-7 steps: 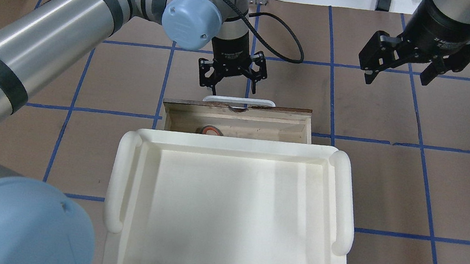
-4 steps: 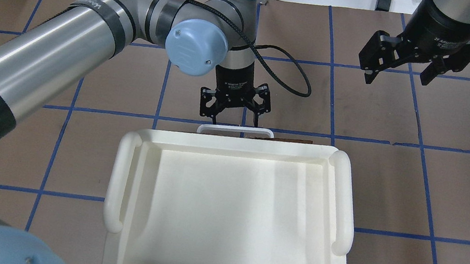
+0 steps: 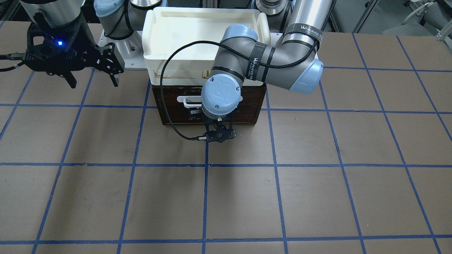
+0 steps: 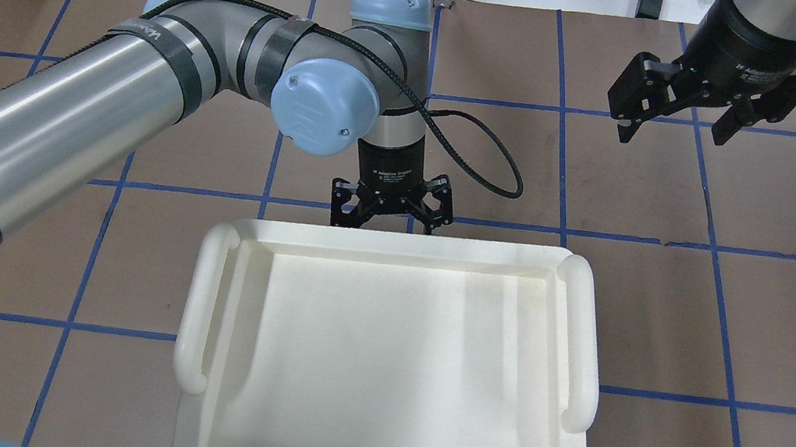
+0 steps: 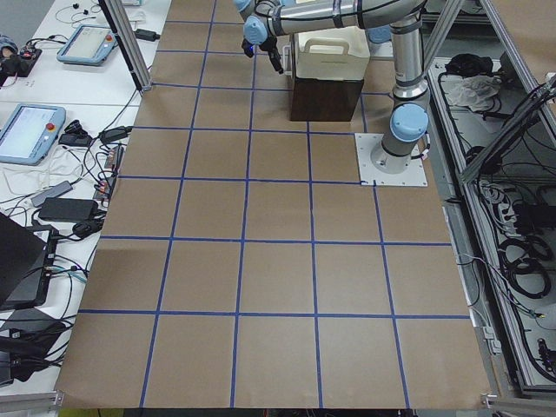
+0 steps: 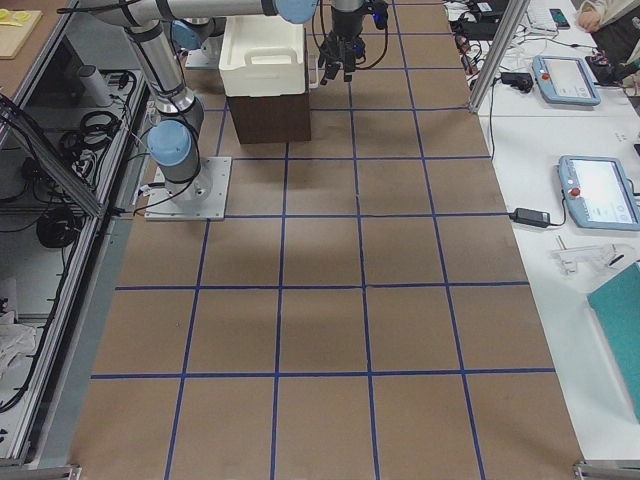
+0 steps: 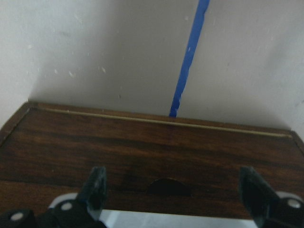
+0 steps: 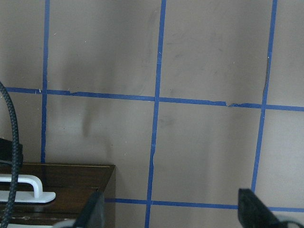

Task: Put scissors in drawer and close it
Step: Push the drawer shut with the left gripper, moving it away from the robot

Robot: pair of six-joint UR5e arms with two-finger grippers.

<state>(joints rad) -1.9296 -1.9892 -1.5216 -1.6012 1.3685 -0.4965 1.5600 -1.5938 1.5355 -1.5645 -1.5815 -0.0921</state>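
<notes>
The drawer (image 3: 247, 96) has a dark brown front and a white bar handle (image 3: 187, 100). It sits pushed in flush with its dark wooden chest, under the white tray. The scissors are out of view. My left gripper (image 4: 386, 222) is open and empty, pointing down at the drawer front. In the left wrist view (image 7: 175, 190) its fingers (image 7: 97, 186) stand wide apart against the dark wood (image 7: 142, 142). My right gripper (image 4: 678, 119) is open and empty, hovering off to the far right. The right wrist view shows the drawer's corner (image 8: 71, 180).
A large white plastic tray (image 4: 393, 253) rests on top of the chest and hides it from above. Brown table paper with blue tape lines (image 4: 714, 247) lies all around. A black cable (image 4: 485, 166) loops from my left wrist.
The drawer has slid from open to fully pushed in. My left gripper moved toward the robot along with the drawer front. The orange-lined scissor handle seen inside is now hidden. The right arm stayed still.
</notes>
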